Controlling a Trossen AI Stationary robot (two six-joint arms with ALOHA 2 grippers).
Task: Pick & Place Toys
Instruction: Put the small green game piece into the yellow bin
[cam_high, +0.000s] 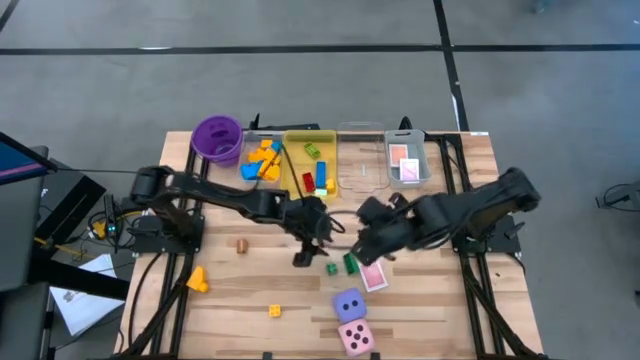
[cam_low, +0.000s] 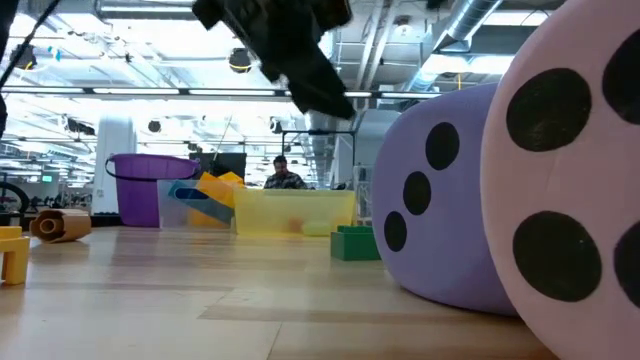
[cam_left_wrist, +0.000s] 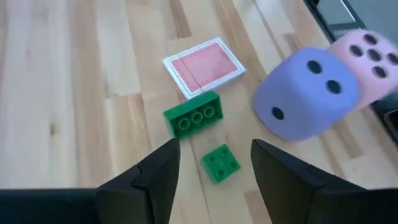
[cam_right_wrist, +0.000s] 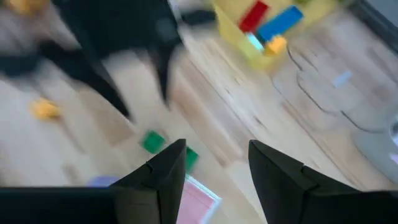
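The sorting is partly done. The clear tray (cam_high: 262, 160) next to the purple cup (cam_high: 217, 139) holds a heap of yellow, orange and blue bricks. The yellow tray (cam_high: 296, 140) holds a few red, green and blue ones, and the far clear tray (cam_high: 408, 166) holds cards, two as far as I can tell. A third clear tray (cam_high: 361, 168) between them looks empty.

Left on the table I count two green bricks (cam_high: 341, 266), one card (cam_high: 373, 277), one purple die (cam_high: 348, 305), one pink die (cam_high: 356, 337), a larger yellow brick (cam_high: 197, 280), a small yellow brick (cam_high: 274, 311) and a small brownish piece (cam_high: 241, 244) I cannot identify.

The left gripper (cam_high: 310, 240) hangs over the table centre, fingers apart and holding nothing. In its wrist view the small green brick (cam_left_wrist: 221, 163) lies between the fingertips, with the longer green brick (cam_left_wrist: 193, 114) and the card just beyond it. From that brick the purple die lies near at five o'clock, the pink die touching it further on.

The right gripper (cam_high: 378, 238) hovers at three o'clock of the left one, above the card, its fingers also apart and empty.

I judge roughly half the toys remain.
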